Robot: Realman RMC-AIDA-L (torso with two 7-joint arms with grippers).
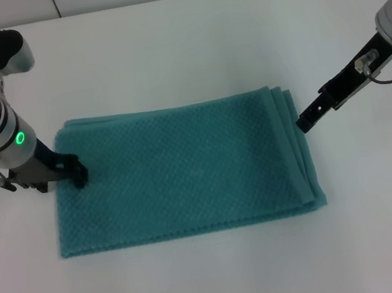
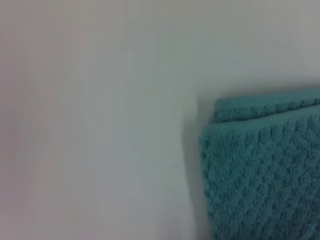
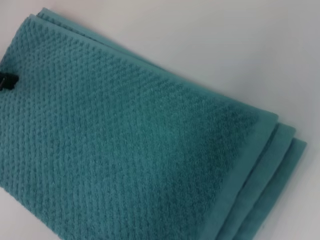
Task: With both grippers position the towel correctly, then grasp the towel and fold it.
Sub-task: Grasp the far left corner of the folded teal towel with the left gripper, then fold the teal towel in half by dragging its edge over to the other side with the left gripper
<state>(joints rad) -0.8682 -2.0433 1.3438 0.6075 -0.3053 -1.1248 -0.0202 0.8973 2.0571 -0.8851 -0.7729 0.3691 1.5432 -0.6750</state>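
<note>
At the left of the head view, the left gripper (image 1: 79, 175) presses its black tips onto the towel's (image 1: 184, 167) left edge; how far they are parted cannot be told. The right gripper (image 1: 304, 124), at centre right, hangs just beside the layered right edge, its opening also unclear. The towel lies flat mid-frame on the white table (image 1: 180, 51), with bare surface on every side.

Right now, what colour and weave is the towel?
Teal-green towel with a waffle weave, clearest in the right wrist view.
</note>
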